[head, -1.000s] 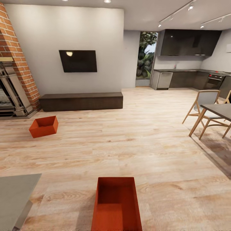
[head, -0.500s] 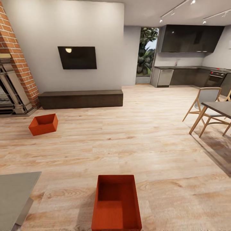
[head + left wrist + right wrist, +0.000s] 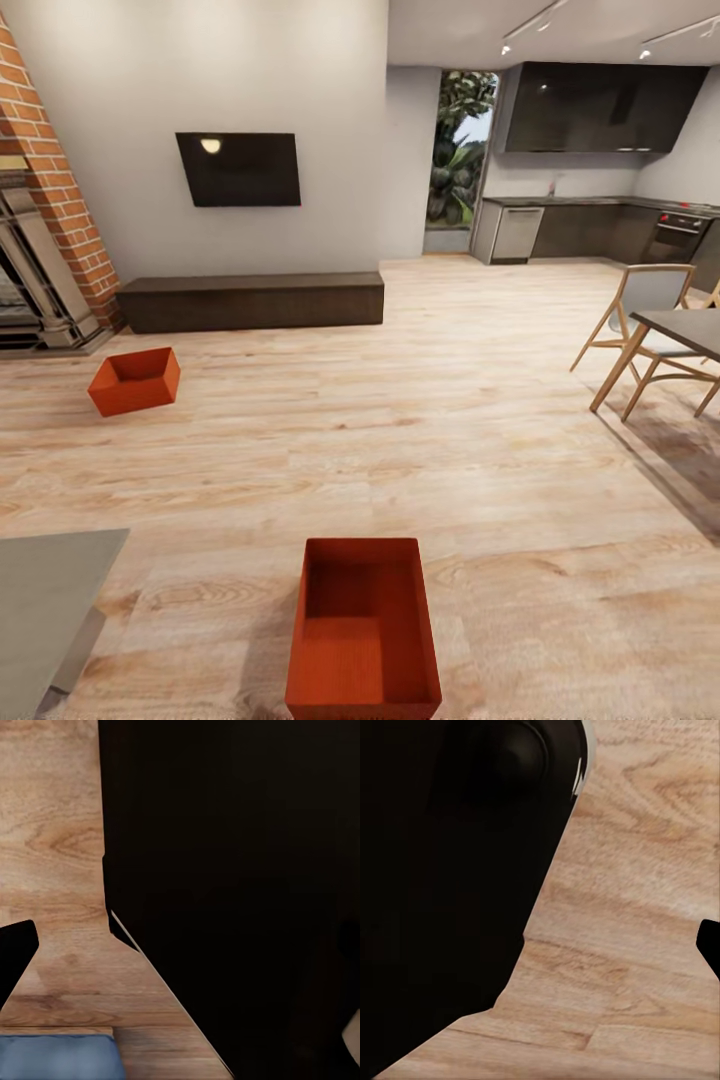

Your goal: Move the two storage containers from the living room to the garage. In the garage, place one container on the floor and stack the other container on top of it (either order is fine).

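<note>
i am in the living room, looking down over a light wood-plank floor [image 3: 450, 440]. the nearer storage container [image 3: 363, 630] sits on the planks straight ahead of me and close in, its long side running away from me, open top up, with its near end cut off by the lower edge of my head view. the second storage container [image 3: 134, 380] lies well beyond it and off to my left, turned at an angle, near the red brick fireplace [image 3: 50, 200] and just in front of the long low dark cabinet [image 3: 252, 300]. the black tv [image 3: 239, 169] hangs on the wall above that cabinet. off to my right stand a dark table [image 3: 688, 330] and a wooden chair [image 3: 640, 320], with a dark kitchen [image 3: 600, 170] further back. a grey surface [image 3: 40, 610] cuts in low at my left.

my wrist cameras look at wood planks past dark shapes close to the lens, most likely parts of my own body, so i cannot tell whether my left or right fingers are spread or closed. neither container is touched by anything; both rest alone on the floor.
</note>
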